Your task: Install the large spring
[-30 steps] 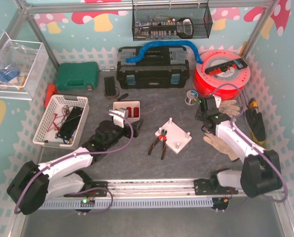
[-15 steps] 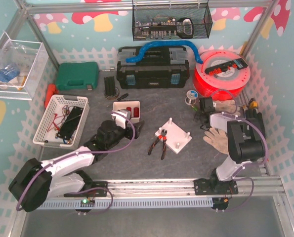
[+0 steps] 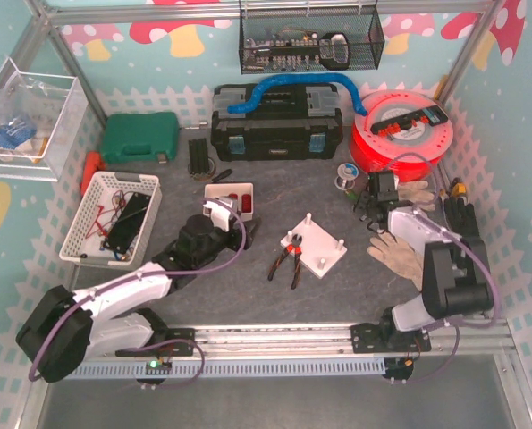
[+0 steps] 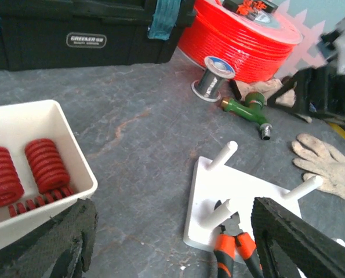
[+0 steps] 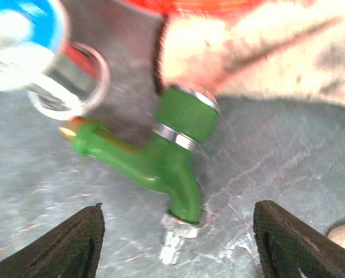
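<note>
Two large red springs [image 4: 44, 165] lie side by side in a white box [image 4: 79, 174], with a thinner red spring in front of them. The white peg board [image 4: 247, 194] stands to the right with bare upright pegs, and orange-handled pliers [image 4: 233, 252] rest on its near edge. My left gripper [image 4: 172, 243] is open and holds nothing, well above the table between box and board. In the top view the box [image 3: 221, 190] is just behind the left gripper [image 3: 239, 234]. My right gripper [image 5: 175, 243] is open over a green hose fitting [image 5: 166, 156] lying on the table.
A work glove [image 3: 398, 255] lies right of the peg board [image 3: 319, 246]. A solder spool [image 3: 343, 177], a red cable reel [image 3: 400, 134] and a black toolbox [image 3: 277, 125] stand behind. A white basket [image 3: 112, 219] and a green case [image 3: 140, 138] are at the left.
My right gripper has gone from shut to open above the green fitting, and its arm has shifted. The left gripper's jaws have narrowed a little while staying near the box.
</note>
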Tool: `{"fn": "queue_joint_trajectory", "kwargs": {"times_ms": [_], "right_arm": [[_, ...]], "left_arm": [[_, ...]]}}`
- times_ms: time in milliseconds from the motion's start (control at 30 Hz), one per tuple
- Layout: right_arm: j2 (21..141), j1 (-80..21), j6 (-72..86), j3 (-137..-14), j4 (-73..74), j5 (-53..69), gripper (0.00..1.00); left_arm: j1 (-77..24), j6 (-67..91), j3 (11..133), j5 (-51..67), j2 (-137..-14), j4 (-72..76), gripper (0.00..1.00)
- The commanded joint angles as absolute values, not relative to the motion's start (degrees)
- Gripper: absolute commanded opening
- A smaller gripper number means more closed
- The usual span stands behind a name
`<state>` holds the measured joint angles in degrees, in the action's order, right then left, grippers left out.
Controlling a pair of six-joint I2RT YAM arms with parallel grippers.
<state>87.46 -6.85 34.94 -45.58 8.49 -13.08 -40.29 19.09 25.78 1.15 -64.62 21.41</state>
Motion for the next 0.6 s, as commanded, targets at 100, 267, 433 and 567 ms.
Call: {"fn": "queue_joint_trajectory", "kwargs": {"times_ms": [100, 267, 433, 567], "right_arm": [[73.71, -10.35, 26.36, -43.34, 4.46, -1.36, 0.86], [67.64, -13.47, 25.46, -41.5, 2.38, -0.98, 0.89], [63.31, -13.54, 24.93, -34.19, -5.02, -2.25, 0.89], [60.06, -13.54, 25.38, -30.62, -7.03, -4.51, 0.89]], "left_arm": [[-43.77, 25.77, 30.15, 1.29, -64.87, 8.39, 0.65], [-50.38, 28.56, 31.14, -2.32, -66.18, -0.39, 0.48], [-55.53, 31.51, 30.14, -4.48, -68.67, -1.63, 0.39], [-59.14, 31.81, 31.88, -6.41, -73.17, -1.52, 0.38]]}}
